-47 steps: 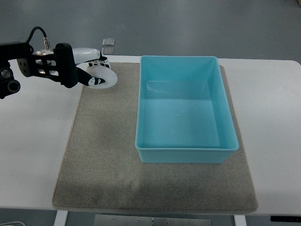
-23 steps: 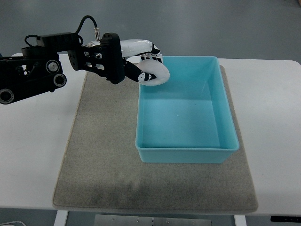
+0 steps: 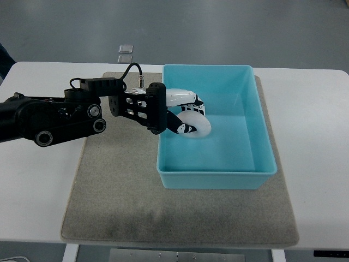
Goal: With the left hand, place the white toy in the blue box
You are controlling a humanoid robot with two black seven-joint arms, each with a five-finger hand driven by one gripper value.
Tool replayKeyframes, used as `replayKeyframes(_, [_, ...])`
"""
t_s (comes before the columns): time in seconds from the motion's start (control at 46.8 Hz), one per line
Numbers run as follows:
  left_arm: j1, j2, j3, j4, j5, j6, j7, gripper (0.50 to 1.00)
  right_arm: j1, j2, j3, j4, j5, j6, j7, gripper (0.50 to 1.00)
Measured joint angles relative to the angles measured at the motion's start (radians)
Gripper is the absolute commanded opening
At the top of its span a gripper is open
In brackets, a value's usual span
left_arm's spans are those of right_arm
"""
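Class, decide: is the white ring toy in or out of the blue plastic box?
In, but unreleased: the white ring toy sits inside the blue plastic box's walls, gripped by the left hand.

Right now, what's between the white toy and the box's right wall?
Nothing: the top view shows only bare blue floor between the white toy, held by the left hand, and the blue box wall.

A lab or robot test room: a plain white table [image 3: 316, 164] with a grey mat [image 3: 120, 207] stands on a bare grey floor [image 3: 218, 27].
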Motion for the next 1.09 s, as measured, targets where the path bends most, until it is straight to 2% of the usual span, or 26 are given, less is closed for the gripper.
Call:
replayKeyframes(0.021, [0.000,0.000,0.000,0.000,0.000,0.000,0.000,0.988,0.000,0.000,0.000,0.000,0.000,0.000,0.000,0.936])
replayKeyframes(0.064, [0.000,0.000,0.001,0.000,0.000,0.000,0.001,0.992,0.000,0.000,0.000,0.000,0.000,0.000,0.000,0.936])
replayKeyframes(0.385, [0.000,0.007,-0.022,-0.002,-0.024,0.031,-0.001,0.992,0.000,0.000,0.000,0.000,0.000,0.000,0.000,0.936])
replayKeyframes(0.62, [0.011,0.024,-0.122,-0.001,-0.062,0.070,-0.008,0.990,0.000,0.000,0.000,0.000,0.000,0.000,0.000,0.936])
replayKeyframes(0.812, [0.017,0.057,-0.187,0.021,-0.296,0.071,-0.006,0.988,0.000,0.000,0.000,0.000,0.000,0.000,0.000,0.936])
replayKeyframes(1.09, [0.019,0.113,-0.236,0.084,-0.788,0.072,0.003,0.986,0.000,0.000,0.000,0.000,0.000,0.000,0.000,0.936])
